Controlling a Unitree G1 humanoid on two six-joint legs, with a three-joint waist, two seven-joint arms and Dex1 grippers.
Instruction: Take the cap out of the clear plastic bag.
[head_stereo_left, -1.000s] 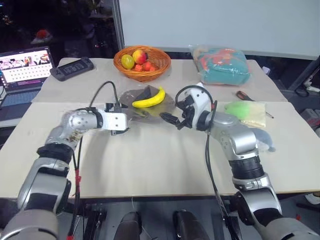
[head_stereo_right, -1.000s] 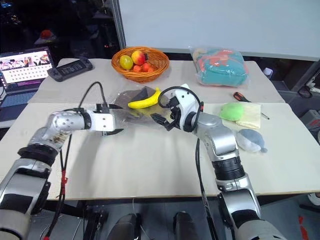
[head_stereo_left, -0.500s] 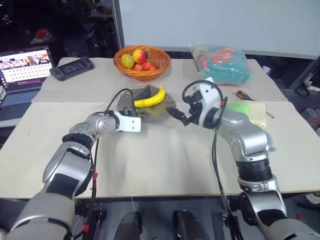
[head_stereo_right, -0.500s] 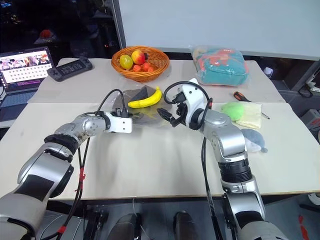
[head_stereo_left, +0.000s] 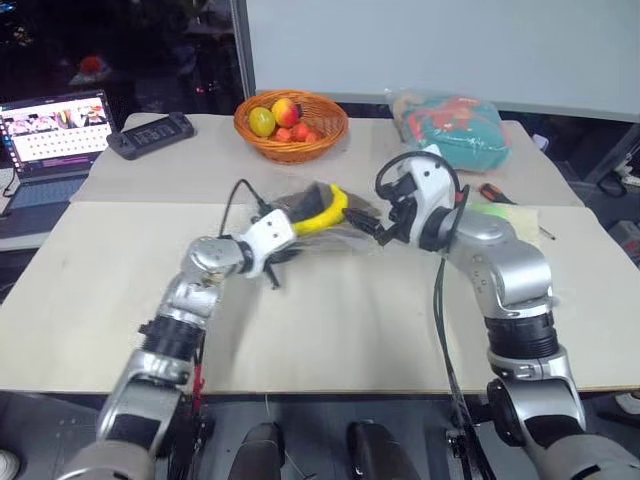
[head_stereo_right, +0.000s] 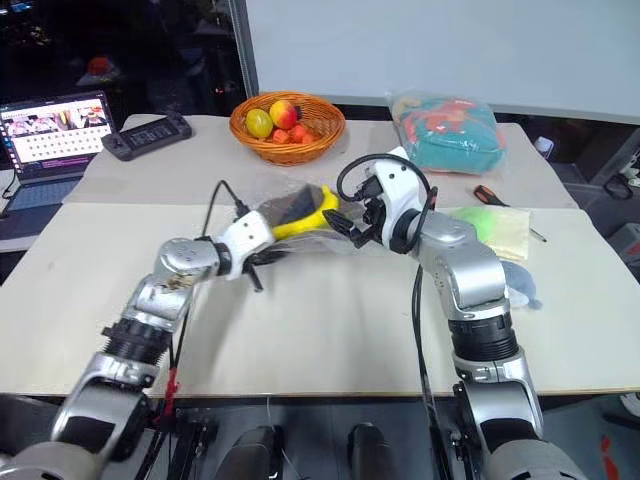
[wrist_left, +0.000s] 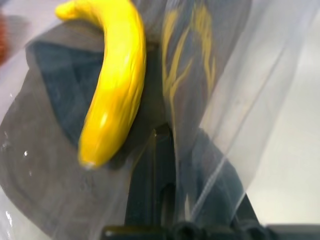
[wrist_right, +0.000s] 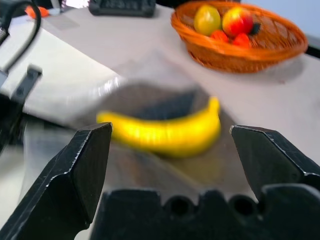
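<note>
The clear plastic bag (wrist_left: 260, 65) lies mid-table with the brown cap (wrist_left: 45, 150) inside it and a yellow banana (wrist_left: 115, 85) resting on top. My left gripper (wrist_left: 159, 135) is shut on the bag's film at its near edge, and the film drapes over the fingers. That side of the bag (head_stereo_right: 325, 235) is bunched and raised off the table, with the cap (head_stereo_right: 292, 203) and banana (head_stereo_right: 305, 210) still lying flat. My right gripper (head_stereo_right: 345, 228) hangs open just right of the bag, pointing at it, with nothing between its fingers (wrist_right: 90, 165).
An orange fruit basket (head_stereo_right: 288, 142) stands behind the bag. At the back left are a laptop (head_stereo_right: 55, 135) and a black device (head_stereo_right: 145, 133). To the right are a puffy bag with teal contents (head_stereo_right: 445, 130), a screwdriver (head_stereo_right: 490, 195), a green lump (head_stereo_right: 470, 220) and a grey plush (head_stereo_right: 520, 290).
My left gripper swung right to the bag's near edge, rolled over and shut on the film. The bag, cap and banana slid a little to the right. The right gripper rose slightly and stayed open.
</note>
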